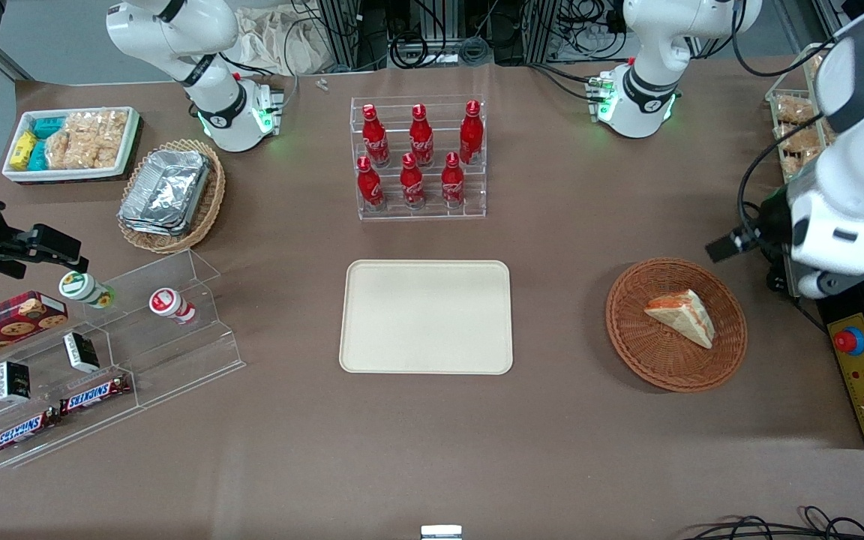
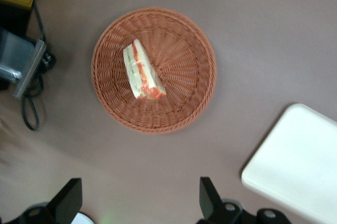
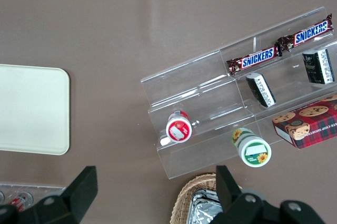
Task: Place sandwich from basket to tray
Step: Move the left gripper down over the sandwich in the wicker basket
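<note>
On the brown tabletop (image 1: 567, 420), the round wicker basket (image 1: 631, 345) holds the sandwich (image 1: 681, 317), a lone wedge lying on its weave. Beside it sits the cream tray (image 1: 426, 316), bare. Above the tabletop near the basket hangs the gripper (image 2: 141, 203), fingers (image 2: 209, 196) spread wide, grasping nothing.

"SNICKERS" is printed on two chocolate bars (image 3: 253, 58) laid on the clear display stand (image 3: 200, 103); no other wording can be read.
</note>
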